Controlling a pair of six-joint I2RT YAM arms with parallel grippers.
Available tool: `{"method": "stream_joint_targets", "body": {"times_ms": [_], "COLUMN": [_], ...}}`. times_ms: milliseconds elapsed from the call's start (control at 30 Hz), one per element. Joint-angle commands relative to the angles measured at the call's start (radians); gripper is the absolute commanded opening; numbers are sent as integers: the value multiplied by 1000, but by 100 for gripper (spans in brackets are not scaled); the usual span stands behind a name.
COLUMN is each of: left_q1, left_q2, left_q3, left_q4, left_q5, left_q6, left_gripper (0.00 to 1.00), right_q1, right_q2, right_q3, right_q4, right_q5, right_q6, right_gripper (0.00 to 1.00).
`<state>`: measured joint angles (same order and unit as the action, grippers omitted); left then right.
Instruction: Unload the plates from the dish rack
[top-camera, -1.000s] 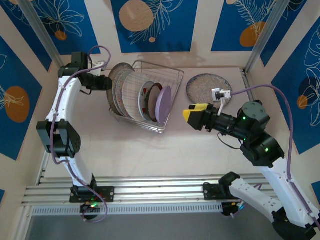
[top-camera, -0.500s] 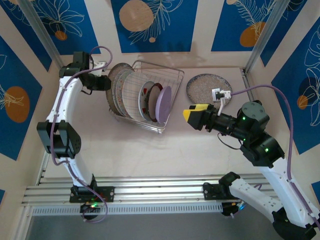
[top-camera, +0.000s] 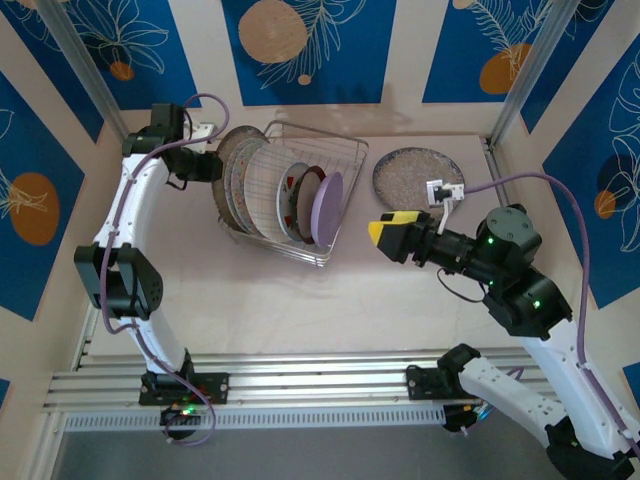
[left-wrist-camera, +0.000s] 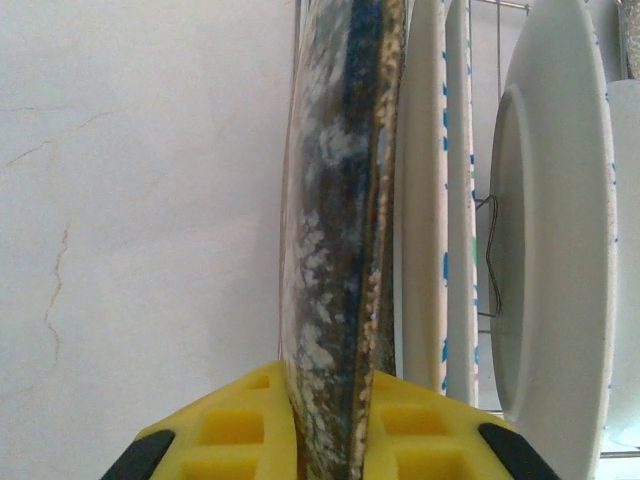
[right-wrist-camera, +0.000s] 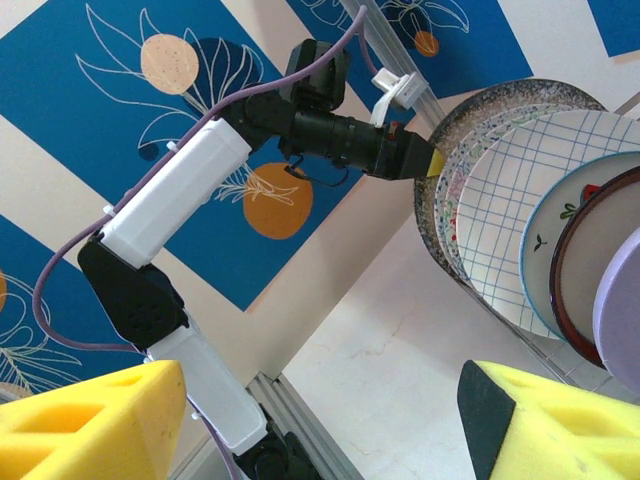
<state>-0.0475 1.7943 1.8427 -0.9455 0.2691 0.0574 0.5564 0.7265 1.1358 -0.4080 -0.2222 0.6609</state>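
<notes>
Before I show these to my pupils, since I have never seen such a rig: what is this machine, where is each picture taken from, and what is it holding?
These are two robot arms bolted to a table. Each ends in a gripper with two yellow fingers. The wide picture looks down from above. The other two come from a small camera on each wrist, so each shows its own fingers at the bottom.

A wire dish rack stands on the table with plates on edge. Among them are a speckled plate, a grid plate, a strawberry plate and a lilac plate. A grey plate lies flat on the table beside the rack.

The left gripper is shut on the speckled plate's rim. The right gripper is open and holds nothing.
</notes>
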Motion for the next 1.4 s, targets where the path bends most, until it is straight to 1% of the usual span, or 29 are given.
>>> {"method": "stream_joint_targets", "body": {"times_ms": [0,167,267,833,1267,1367], "left_q1": [-10,-21,-31,-36,-35,-37], "left_q2": [-59,-75,-86,-131,-92,-91], "left_q3": [9,15,21,129,240,271], "left_q4": [8,9,7,-35,-71,-79], "left_q5": [53,43,16,-36,-11,-31], "left_q6": [-10,-20,-28,-51,-93,-100], "left_gripper": [0,0,0,0,0,0], "right_q1": [7,7,8,10,11,11], "right_q2": [-21,-22,-24,-36,-41,-44], "right_q3": [-13,-15,-18,-41,-56,-58], "right_q4": [-14,-13,-12,4,20,18], "right_q5": [21,24,23,29,27,27], "right_q6": [9,16,17,31,40,42], "right_gripper": [73,73,73,73,73,73]}}
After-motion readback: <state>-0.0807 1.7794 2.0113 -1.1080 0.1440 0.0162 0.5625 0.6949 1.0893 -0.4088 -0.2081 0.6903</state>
